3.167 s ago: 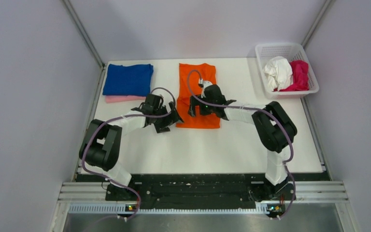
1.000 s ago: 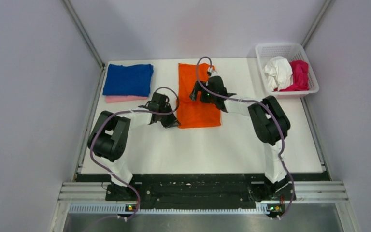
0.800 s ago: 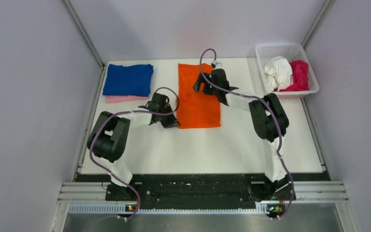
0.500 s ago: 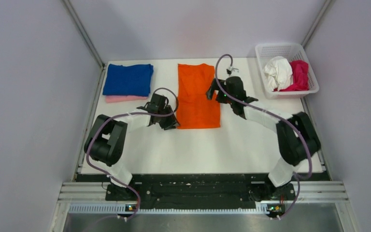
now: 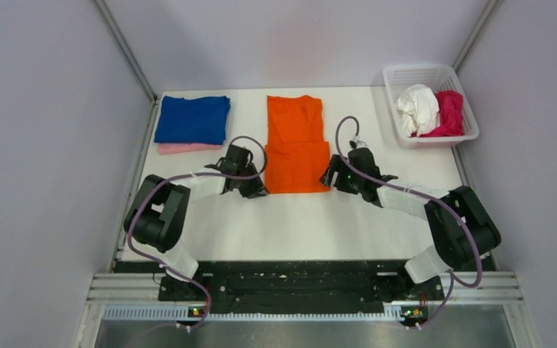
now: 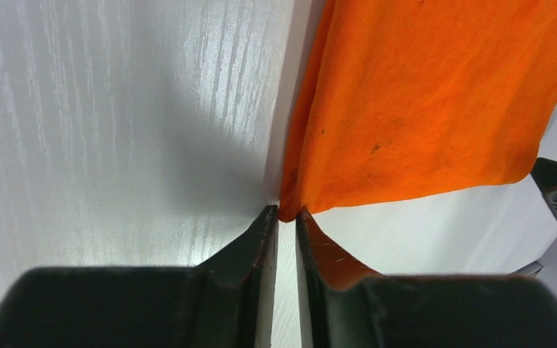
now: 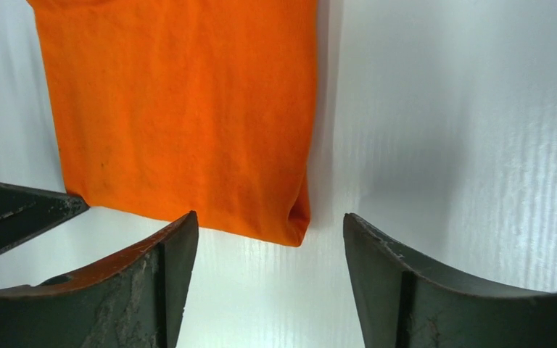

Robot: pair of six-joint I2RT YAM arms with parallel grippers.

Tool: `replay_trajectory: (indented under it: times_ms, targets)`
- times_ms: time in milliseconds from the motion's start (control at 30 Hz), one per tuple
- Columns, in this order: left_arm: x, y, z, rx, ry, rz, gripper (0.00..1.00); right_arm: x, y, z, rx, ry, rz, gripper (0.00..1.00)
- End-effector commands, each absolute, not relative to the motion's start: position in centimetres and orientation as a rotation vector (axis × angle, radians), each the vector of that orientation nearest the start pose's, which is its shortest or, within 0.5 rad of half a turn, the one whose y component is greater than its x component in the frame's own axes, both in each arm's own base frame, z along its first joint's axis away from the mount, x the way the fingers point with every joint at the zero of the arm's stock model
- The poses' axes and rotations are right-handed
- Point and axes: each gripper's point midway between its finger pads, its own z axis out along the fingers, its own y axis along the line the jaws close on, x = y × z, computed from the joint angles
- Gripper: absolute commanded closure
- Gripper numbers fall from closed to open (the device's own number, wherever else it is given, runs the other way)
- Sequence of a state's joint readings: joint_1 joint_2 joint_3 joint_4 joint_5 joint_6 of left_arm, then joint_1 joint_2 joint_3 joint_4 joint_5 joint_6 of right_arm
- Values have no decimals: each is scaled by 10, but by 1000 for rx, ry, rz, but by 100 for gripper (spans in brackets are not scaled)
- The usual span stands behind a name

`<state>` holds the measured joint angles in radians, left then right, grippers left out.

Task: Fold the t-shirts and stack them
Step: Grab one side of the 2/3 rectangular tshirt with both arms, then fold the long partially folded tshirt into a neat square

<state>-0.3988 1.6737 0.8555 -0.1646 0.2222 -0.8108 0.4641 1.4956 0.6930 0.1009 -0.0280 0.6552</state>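
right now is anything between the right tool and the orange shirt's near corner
Nothing visible. The right tool is open, a corner of the orange shirt showing between its fingers, bare table around. The left tool pinches the other corner.

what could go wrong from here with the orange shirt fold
1. The left gripper pinches only the very tip of the near corner of the orange t-shirt, so the cloth might slip out when lifted.
2. The right gripper is open around the other near corner. If the arms lift now, only one side may rise and skew the fold.
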Motion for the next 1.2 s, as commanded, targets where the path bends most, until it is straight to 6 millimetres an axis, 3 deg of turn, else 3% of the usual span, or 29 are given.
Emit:
replay_trajectory:
  times_ms: [0, 67, 167, 200, 267, 400, 567, 700, 833, 933, 1067, 1167]
  targets:
    - [308, -202, 5, -460, 2704, -639, 84, 327, 218, 46, 187, 2369, 712, 32]
    - [311, -201, 4, -465, 2704, -618, 100, 326, 221, 39, 182, 2396, 718, 42]
    - [314, -200, 4, -460, 2693, -611, 100, 324, 222, 31, 182, 2422, 698, 50]
    - [313, -199, 4, -460, 2687, -611, 100, 323, 221, 28, 188, 2430, 689, 56]
    - [313, -197, 6, -450, 2670, -612, 100, 321, 218, 24, 200, 2440, 672, 78]
    - [304, -195, 10, -424, 2657, -616, 100, 310, 217, 20, 184, 2478, 682, 98]
    - [267, -191, 9, -355, 2677, -636, 100, 267, 221, 22, 118, 2547, 769, 100]
    - [223, -181, 15, -316, 2688, -637, 100, 213, 224, 26, 19, 2612, 836, 100]
    - [182, -182, 43, -242, 2651, -666, 100, 163, 238, 56, -103, 2615, 991, 100]
    - [165, -181, 74, -224, 2578, -737, 100, 146, 249, 94, -168, 2511, 1171, 100]
    - [174, -181, 125, -193, 2395, -816, 100, 152, 255, 143, -204, 2361, 1253, 100]
    - [202, -179, 160, -213, 2231, -790, 100, 163, 262, 165, -225, 2303, 1300, 100]
